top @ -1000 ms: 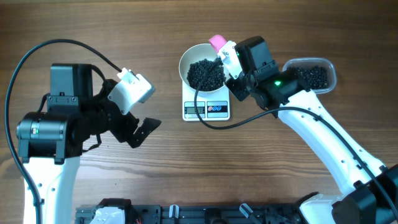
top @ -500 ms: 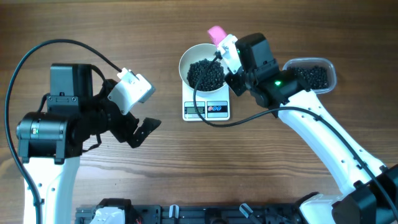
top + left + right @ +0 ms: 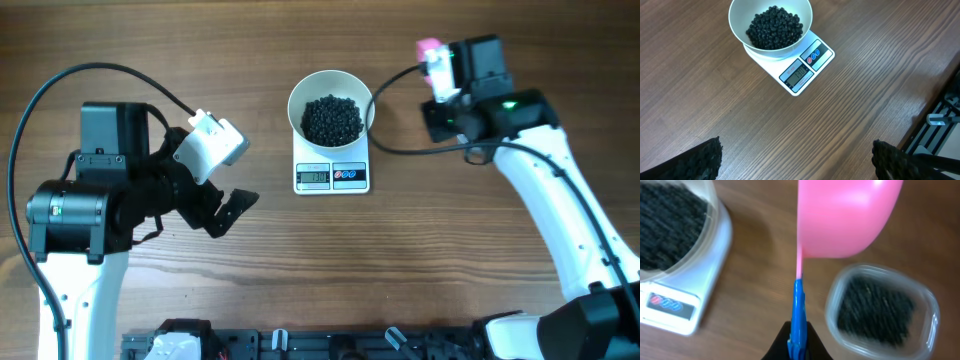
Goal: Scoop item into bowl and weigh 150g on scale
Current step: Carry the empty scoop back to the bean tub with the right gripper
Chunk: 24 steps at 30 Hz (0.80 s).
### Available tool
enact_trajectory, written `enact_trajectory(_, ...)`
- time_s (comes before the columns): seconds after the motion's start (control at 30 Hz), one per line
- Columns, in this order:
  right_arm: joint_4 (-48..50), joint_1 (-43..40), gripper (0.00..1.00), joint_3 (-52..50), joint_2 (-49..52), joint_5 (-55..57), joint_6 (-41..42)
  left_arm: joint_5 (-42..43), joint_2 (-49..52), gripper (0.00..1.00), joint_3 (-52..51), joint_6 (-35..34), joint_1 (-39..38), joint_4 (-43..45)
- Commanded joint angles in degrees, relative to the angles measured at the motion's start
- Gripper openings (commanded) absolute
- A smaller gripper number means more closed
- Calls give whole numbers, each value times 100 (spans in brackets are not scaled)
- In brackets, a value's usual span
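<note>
The bowl (image 3: 298, 96) of beads (image 3: 332, 118) sits on the scale (image 3: 332, 176) at the far middle of the desk (image 3: 300, 280). The right fingers (image 3: 774, 355) are closed on the blue handle of a pink scoop (image 3: 845, 215), which hangs above the desk between the scale and a clear tub (image 3: 832, 307) of beads. The left fingers (image 3: 702, 160) are spread wide at near left, holding nothing.
</note>
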Motion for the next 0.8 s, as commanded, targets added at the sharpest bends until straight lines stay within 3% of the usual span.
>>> enact_trajectory(0.0,-431,-498,4,136,52,-9,101,48,22,100,111,68,37,-4)
enact_trajectory(0.23,-1290,-1174,4,133,55,-179,-378,48,22,100,111,68,37,-4)
enact_trajectory(0.63,-1451,-1285,4,-59,662,-46,-1034,48,22,100,111,68,37,-4)
enact_trajectory(0.77,-1429,-1316,4,-59,925,352,-1626,48,22,100,111,68,37,-7)
